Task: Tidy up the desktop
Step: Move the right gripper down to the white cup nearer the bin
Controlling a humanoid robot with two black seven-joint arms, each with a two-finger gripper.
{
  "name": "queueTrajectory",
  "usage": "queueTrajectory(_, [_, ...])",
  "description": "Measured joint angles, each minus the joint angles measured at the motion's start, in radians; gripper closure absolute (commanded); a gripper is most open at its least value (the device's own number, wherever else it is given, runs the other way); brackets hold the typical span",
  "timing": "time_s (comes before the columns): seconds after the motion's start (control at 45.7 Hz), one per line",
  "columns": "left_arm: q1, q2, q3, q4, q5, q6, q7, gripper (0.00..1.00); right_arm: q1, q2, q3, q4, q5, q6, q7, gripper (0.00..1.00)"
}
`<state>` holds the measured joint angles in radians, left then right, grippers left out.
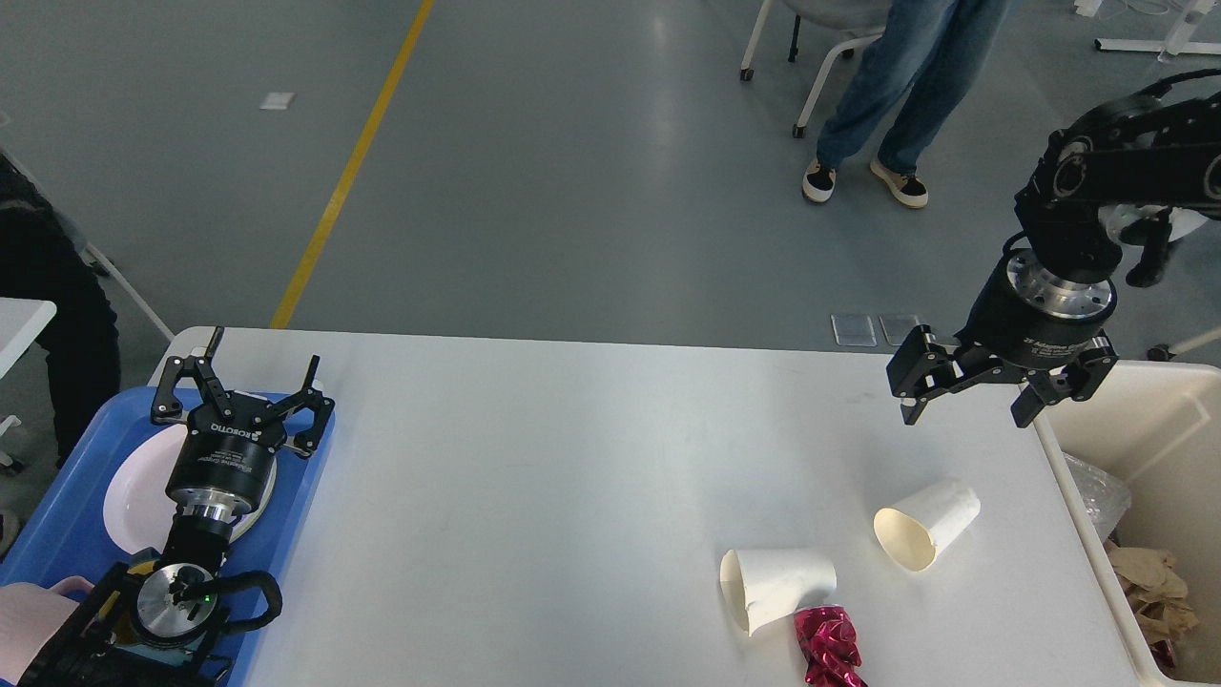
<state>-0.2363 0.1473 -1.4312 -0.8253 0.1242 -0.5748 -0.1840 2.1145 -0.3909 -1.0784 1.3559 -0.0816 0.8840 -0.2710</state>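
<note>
The white desktop point(572, 477) fills the lower view. Two white paper cups lie tipped over on its right side, one point(925, 525) farther back and one point(775, 587) nearer the front. A crumpled magenta foil wrapper point(828, 647) touches the nearer cup. My right gripper point(968, 405) hangs open above the desktop's far right, over and behind the farther cup, holding nothing. At the far left, my left gripper point(262, 361) stands open and empty above the blue tray point(67, 515).
A white plate point(134, 491) lies in the blue tray, with a pink thing point(29, 620) at its front. A beige bin point(1159, 448) holding crumpled paper and plastic stands off the desktop's right edge. A person's legs point(906, 95) and a chair are beyond the table.
</note>
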Motion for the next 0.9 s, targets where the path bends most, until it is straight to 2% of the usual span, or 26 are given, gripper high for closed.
queueTrajectory(0.131, [0.000,0.000,0.000,0.000,0.000,0.001,0.000,0.04,0.177,-0.014,-0.009,0.151,0.095,0.012,-0.007,0.00])
queueTrajectory(0.241, [0.000,0.000,0.000,0.000,0.000,0.001,0.000,0.04,0.225,-0.020,-0.020,0.188,0.115,-0.001,-0.026,0.00])
queueTrajectory(0.372, [0.000,0.000,0.000,0.000,0.000,0.001,0.000,0.03,0.232,-0.017,-0.074,0.191,0.120,-0.053,-0.041,0.00])
queueTrajectory(0.701, [0.000,0.000,0.000,0.000,0.000,0.001,0.000,0.04,0.226,-0.022,-0.160,0.176,0.161,-0.144,-0.041,0.00])
queueTrajectory(0.898, [0.000,0.000,0.000,0.000,0.000,0.000,0.000,0.04,0.151,-0.043,-0.175,0.148,0.231,-0.198,-0.041,0.00])
